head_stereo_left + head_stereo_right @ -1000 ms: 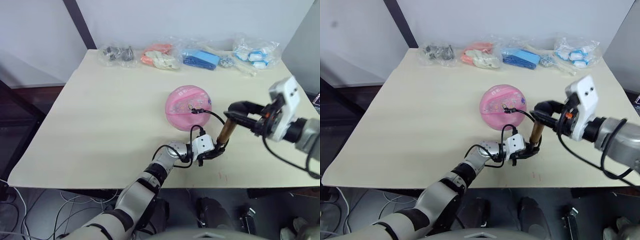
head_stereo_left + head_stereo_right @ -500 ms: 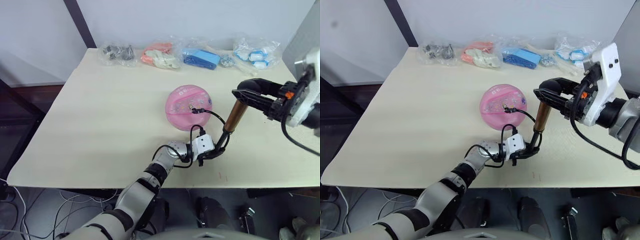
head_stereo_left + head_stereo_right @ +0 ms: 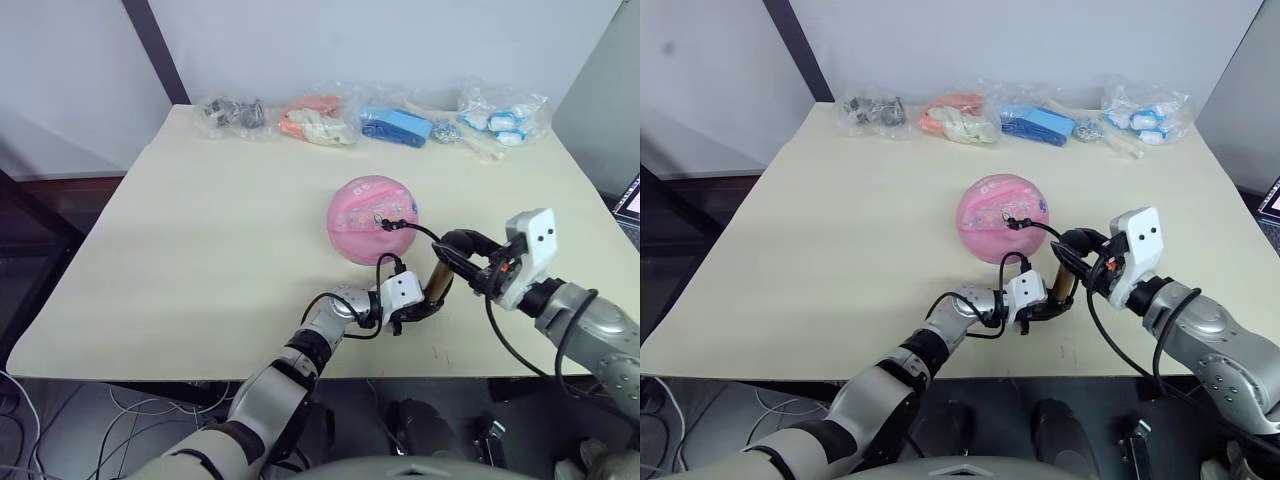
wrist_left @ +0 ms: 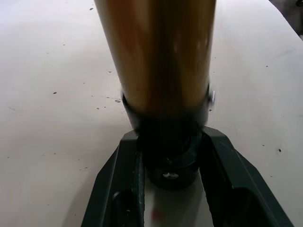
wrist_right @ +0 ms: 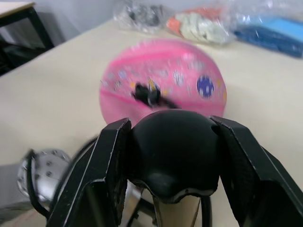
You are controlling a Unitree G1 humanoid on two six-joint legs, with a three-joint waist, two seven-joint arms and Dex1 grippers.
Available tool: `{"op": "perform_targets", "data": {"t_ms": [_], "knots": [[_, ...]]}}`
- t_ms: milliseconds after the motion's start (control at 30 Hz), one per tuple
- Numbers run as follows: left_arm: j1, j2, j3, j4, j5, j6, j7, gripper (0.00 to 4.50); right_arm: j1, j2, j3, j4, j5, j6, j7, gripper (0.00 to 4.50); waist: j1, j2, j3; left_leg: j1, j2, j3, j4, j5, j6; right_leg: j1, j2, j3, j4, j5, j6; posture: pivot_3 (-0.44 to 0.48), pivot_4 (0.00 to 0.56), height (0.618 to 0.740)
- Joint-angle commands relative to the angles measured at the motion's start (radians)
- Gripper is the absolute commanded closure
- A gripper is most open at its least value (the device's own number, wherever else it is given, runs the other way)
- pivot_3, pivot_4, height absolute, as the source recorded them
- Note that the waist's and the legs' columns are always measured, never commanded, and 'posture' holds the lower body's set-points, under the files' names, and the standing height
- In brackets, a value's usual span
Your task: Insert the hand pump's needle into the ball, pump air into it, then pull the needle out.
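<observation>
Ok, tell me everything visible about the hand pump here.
The hand pump is a slim gold-bronze metal cylinder with black ends, standing tilted on the table. The left hand clamps its black base; the right hand grips the black handle on top. Its thin black hose curves to the pink ball, ending at a black fitting there.
</observation>
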Motion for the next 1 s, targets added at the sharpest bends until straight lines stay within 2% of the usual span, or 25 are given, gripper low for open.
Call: {"op": "perform_targets", "data": {"t_ms": [33,133,333,433,600,1000], "knots": [[0.028,0.008,-0.032,0.013,0.024,0.005,-0.039,3.4,0.077,0.012,0.101,0.161,-0.163,0.044,0.012,2.42,-0.002,0.001,0.0,0.002,0.0,0.0,0.0,0.0,0.0,0.001,0.0,0.0,0.0,-0.001,0.0,0.0,0.15,0.74],[0.028,0.008,-0.032,0.011,0.023,0.008,-0.039,3.4,0.071,0.018,0.055,0.126,-0.176,0.04,0.032,2.42,-0.003,0.001,0.0,0.011,0.003,0.0,-0.002,0.0,0.0,0.009,0.0,0.0,0.0,-0.003,-0.002,0.0,0.15,0.74],[0.028,0.01,-0.033,0.014,0.025,0.007,-0.039,3.4,-0.038,-0.04,-0.164,-0.02,-0.008,0.132,0.025,2.42,0.0,0.006,0.004,0.01,0.003,-0.001,-0.002,0.0,0.0,0.008,-0.001,-0.001,0.0,-0.003,-0.003,0.0,0.15,0.74],[0.027,0.009,-0.033,0.018,0.025,0.006,-0.039,3.4,-0.133,-0.107,-0.277,-0.07,0.108,0.204,0.009,2.42,0.002,0.013,0.014,0.007,0.0,0.0,-0.002,0.0,0.0,0.006,-0.003,0.0,0.0,-0.003,-0.002,0.0,0.15,0.74],[0.025,0.006,-0.032,0.024,0.026,0.002,-0.041,3.4,-0.252,-0.202,-0.393,-0.087,0.285,0.283,-0.023,2.42,0.008,0.02,0.02,-0.01,-0.004,0.0,0.001,0.0,0.0,-0.007,-0.004,0.001,0.001,0.004,0.0,0.0,0.15,0.74],[0.027,0.009,-0.032,0.024,0.021,0.002,-0.047,3.4,-0.473,-0.362,-0.472,-0.042,0.498,0.306,-0.113,2.42,0.009,0.02,0.029,-0.011,-0.004,0.001,0.001,0.0,0.001,-0.008,-0.004,0.002,0.0,0.004,0.001,0.0,0.15,0.74]]}}
